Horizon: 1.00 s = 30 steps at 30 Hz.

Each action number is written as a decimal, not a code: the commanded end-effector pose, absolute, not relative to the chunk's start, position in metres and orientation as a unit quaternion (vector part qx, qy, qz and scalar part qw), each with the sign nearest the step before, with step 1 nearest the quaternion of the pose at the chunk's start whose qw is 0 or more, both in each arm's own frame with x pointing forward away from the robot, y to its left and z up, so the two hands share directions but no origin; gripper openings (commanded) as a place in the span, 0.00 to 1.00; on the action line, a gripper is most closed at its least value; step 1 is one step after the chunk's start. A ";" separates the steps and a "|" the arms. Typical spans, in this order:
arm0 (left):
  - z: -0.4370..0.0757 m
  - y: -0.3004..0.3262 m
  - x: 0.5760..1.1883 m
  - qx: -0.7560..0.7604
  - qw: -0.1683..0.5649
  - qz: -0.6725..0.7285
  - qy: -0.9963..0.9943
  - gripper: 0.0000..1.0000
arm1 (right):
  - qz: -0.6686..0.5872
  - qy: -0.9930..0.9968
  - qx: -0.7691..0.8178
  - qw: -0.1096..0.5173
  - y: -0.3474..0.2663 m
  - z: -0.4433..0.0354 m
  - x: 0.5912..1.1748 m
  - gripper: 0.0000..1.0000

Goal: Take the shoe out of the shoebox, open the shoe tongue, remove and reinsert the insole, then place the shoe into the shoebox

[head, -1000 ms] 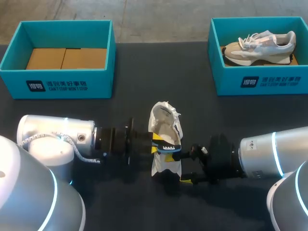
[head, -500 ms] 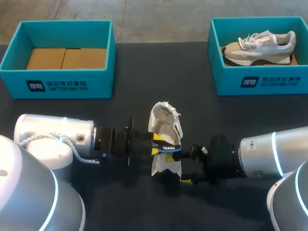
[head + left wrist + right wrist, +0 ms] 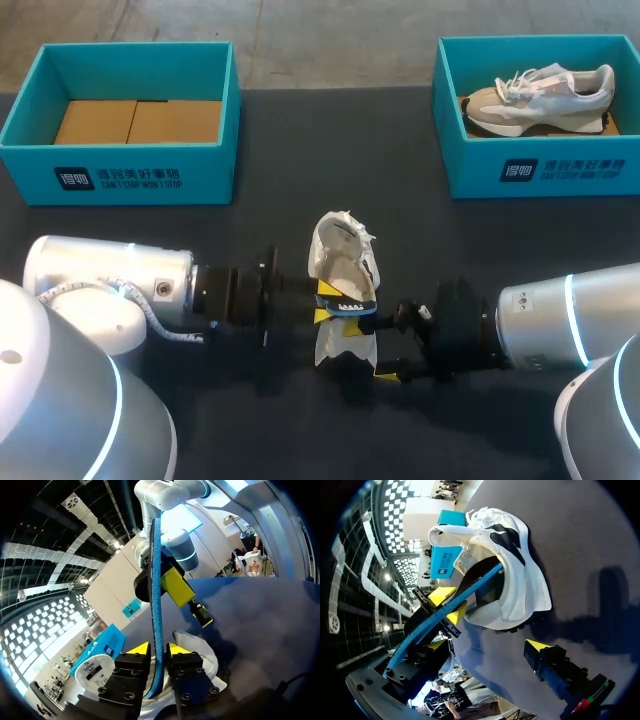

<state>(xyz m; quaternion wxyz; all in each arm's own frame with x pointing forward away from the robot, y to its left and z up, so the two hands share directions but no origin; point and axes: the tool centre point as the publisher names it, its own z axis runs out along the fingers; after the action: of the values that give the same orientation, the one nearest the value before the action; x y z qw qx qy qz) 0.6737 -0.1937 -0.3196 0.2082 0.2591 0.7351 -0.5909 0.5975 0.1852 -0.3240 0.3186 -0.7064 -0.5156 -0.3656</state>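
A white shoe [image 3: 340,262] lies on the dark table, its opening facing the arms. My left gripper [image 3: 321,301] comes in from the left and is shut on the blue insole [image 3: 156,600], which stands edge-on between its yellow tips. In the right wrist view the insole [image 3: 470,592] slants out of the shoe [image 3: 517,580] through the left gripper's tips. My right gripper [image 3: 376,347] sits at the shoe's heel end, open wide, with nothing held. From the left wrist it shows just past the insole [image 3: 190,605], above the shoe [image 3: 202,655].
A teal shoebox [image 3: 120,180] with bare cardboard inside stands at the back left. A second teal shoebox [image 3: 540,165] at the back right holds a beige and white shoe [image 3: 540,95]. Dark table lies between the boxes and the arms.
The left arm's silver housing has drifted slightly left. The shoe, the insole and the right gripper stay where they were.
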 end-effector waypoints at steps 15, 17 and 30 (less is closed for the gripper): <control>-0.319 -0.196 0.675 0.266 0.201 -0.590 0.735 0.00 | -0.365 -0.516 -0.706 0.319 0.183 -0.322 0.597 1.00; -0.320 -0.194 0.677 0.265 0.199 -0.593 0.734 0.00 | -0.365 -0.516 -0.706 0.319 0.183 -0.322 0.597 1.00; -0.329 -0.192 0.687 0.258 0.196 -0.603 0.729 0.00 | -0.365 -0.516 -0.706 0.319 0.183 -0.322 0.597 1.00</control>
<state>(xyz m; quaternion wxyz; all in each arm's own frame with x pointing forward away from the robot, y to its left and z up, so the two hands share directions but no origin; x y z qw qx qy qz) 0.6838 -0.1899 -0.3259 0.1987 0.2560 0.7288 -0.6032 0.5975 0.1852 -0.3240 0.3186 -0.7064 -0.5156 -0.3656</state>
